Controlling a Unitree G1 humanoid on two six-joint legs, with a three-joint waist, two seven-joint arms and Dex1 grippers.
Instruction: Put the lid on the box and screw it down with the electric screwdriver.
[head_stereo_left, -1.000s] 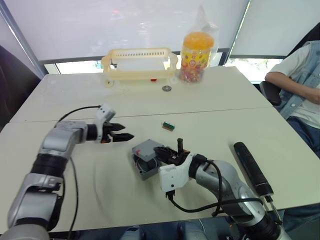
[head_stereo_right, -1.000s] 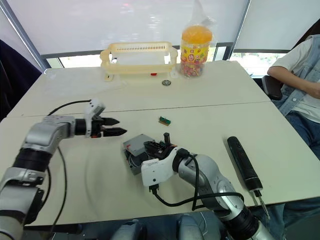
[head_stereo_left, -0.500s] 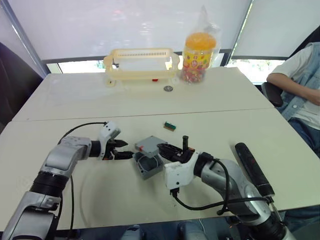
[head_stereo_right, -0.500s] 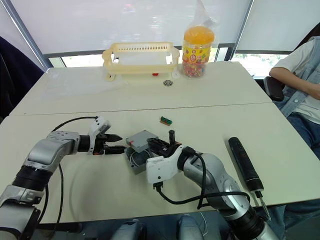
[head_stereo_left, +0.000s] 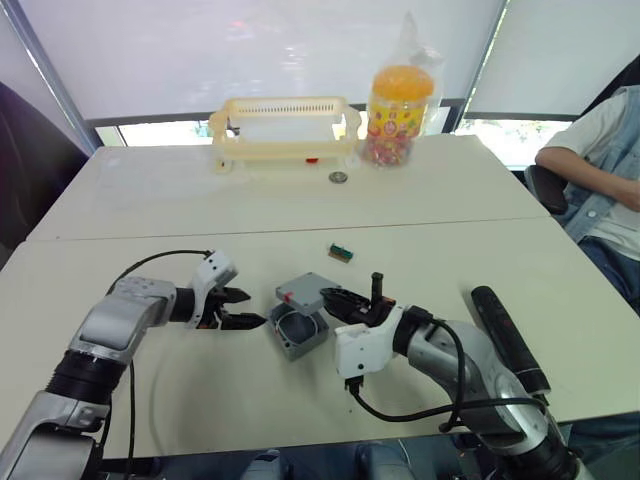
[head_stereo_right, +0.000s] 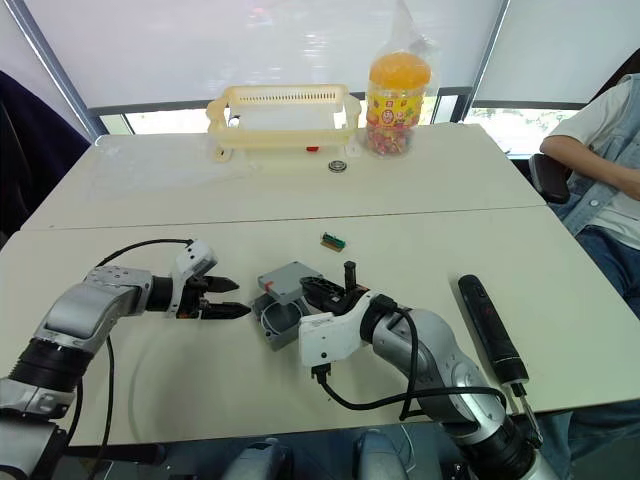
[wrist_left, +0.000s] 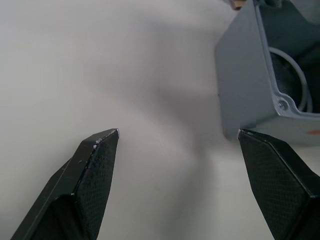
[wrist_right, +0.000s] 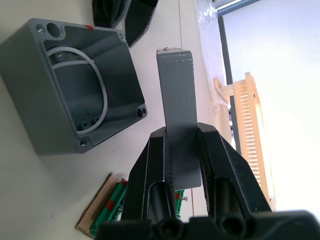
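Grey lid (wrist_right: 176, 95) sits pinched in our right gripper (wrist_right: 182, 145) above the open box (head_stereo_left: 297, 331), while our left gripper (head_stereo_left: 240, 308) waits spread wide beside it, probably to steady it.

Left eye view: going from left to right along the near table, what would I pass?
Left hand → box → right hand, holding the lid → electric screwdriver.
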